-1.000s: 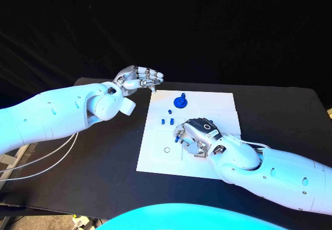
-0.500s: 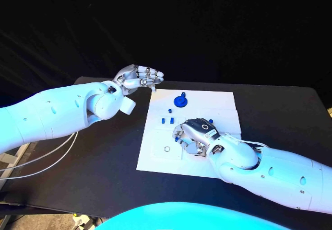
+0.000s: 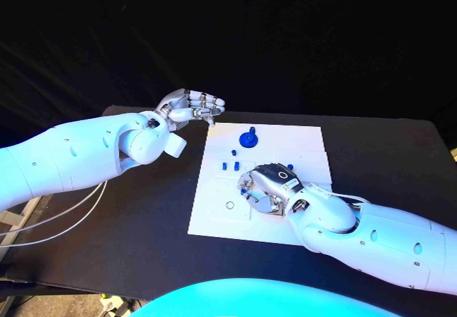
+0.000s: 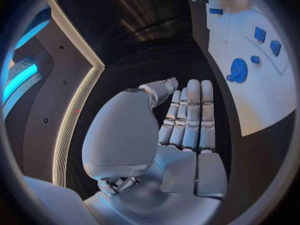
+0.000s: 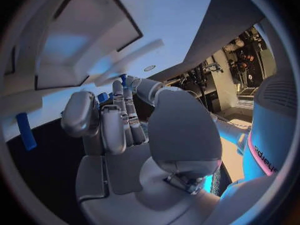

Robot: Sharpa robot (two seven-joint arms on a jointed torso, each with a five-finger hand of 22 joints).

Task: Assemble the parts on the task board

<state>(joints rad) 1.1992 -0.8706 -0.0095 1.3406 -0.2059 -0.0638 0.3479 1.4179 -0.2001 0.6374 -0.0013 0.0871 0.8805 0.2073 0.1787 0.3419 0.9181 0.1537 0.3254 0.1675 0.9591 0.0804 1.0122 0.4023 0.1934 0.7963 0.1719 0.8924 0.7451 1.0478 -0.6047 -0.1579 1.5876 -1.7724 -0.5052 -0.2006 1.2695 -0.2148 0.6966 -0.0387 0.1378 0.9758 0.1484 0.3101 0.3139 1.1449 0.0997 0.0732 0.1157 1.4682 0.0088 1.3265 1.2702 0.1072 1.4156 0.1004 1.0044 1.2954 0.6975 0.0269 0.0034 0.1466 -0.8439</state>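
Observation:
The white task board (image 3: 295,142) lies mid-table. A round blue part (image 3: 247,139) stands near its far edge, and three small blue parts (image 3: 233,153) lie just nearer. My right hand (image 3: 269,188) rests low over the board's middle, fingers curled, and a small blue part (image 3: 246,191) shows at its fingertips. In the right wrist view that blue part (image 5: 102,96) sits between the fingers (image 5: 119,120). My left hand (image 3: 195,105) hovers off the board's far left corner, fingers nearly straight, holding nothing. The left wrist view shows the left hand (image 4: 184,130), the board (image 4: 262,100) and the round part (image 4: 237,70).
A small round hole (image 3: 230,206) marks the board's near left area. Another blue piece (image 5: 25,130) lies beside the board in the right wrist view. Black table (image 3: 124,218) surrounds the board. The right forearm (image 3: 381,238) crosses the board's near right corner.
My right hand has edged slightly to the left over the board with the blue part at its fingertips. The left hand has stayed put.

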